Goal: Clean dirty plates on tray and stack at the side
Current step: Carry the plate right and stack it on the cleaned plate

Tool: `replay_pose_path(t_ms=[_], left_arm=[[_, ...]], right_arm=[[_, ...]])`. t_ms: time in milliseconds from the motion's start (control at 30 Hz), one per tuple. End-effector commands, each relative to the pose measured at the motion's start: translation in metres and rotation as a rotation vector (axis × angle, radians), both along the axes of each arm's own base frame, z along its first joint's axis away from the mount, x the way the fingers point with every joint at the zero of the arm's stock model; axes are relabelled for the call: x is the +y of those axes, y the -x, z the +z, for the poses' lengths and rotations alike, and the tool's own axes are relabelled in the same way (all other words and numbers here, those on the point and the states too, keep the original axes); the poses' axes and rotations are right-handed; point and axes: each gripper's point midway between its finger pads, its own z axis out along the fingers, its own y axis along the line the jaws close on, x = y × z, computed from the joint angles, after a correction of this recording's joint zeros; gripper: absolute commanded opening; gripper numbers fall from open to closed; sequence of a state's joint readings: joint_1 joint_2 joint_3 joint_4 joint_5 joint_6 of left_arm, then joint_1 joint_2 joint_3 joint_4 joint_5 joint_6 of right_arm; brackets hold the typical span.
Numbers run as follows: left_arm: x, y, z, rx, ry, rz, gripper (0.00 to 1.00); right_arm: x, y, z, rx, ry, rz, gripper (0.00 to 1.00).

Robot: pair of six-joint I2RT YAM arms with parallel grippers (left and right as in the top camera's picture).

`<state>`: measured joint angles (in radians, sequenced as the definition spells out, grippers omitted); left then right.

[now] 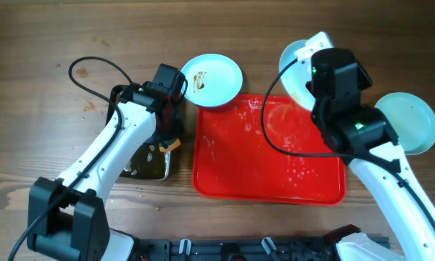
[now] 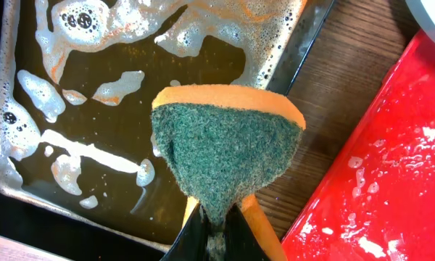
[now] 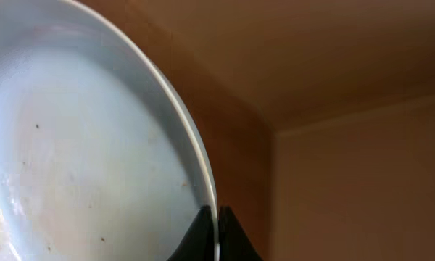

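Note:
The red tray point(image 1: 268, 156) lies wet and bare at the table's centre. One plate point(image 1: 212, 78) with brown smears sits at its far left corner. A second plate point(image 1: 407, 122) rests on the table to the tray's right. My right gripper point(image 3: 217, 217) is shut on the rim of a third plate point(image 3: 80, 145), which carries small specks; this held plate point(image 1: 293, 59) is tilted over the tray's far right corner, partly hidden by the arm. My left gripper point(image 2: 219, 225) is shut on a green-and-orange sponge point(image 2: 225, 145), over the near right corner of the dark pan point(image 2: 0, 170).
The dark metal pan point(image 1: 146, 165) holds brownish liquid with foam and stands just left of the tray, with a strip of bare wood point(image 2: 333, 101) between them. A black cable point(image 1: 94, 65) loops over the left arm.

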<state>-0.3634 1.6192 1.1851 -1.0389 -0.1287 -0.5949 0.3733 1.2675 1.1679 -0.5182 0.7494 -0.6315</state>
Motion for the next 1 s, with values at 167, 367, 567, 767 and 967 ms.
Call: replay_pose_path(t_ms=[167, 367, 567, 767, 967], left_arm=[[0.003, 0.004, -0.008, 0.007, 0.002, -0.009, 0.04], [0.002, 0.005, -0.008, 0.009, 0.005, -0.009, 0.04], [0.002, 0.005, -0.008, 0.008, 0.005, -0.009, 0.04], [0.002, 0.005, -0.008, 0.009, 0.005, -0.009, 0.04], [0.003, 0.006, -0.008, 0.012, 0.004, -0.009, 0.04]], right_arm=[[0.005, 0.011, 0.052, -0.030, 0.367, -0.022, 0.05], [0.010, 0.009, 0.056, -0.066, 0.333, -0.011, 0.05], [0.062, 0.006, -0.010, -0.047, -0.344, 0.070, 0.05], [0.084, 0.015, -0.102, 0.079, -1.030, -0.328, 0.04], [0.034, 0.016, -0.166, 0.159, -1.095, -0.667, 0.04]])
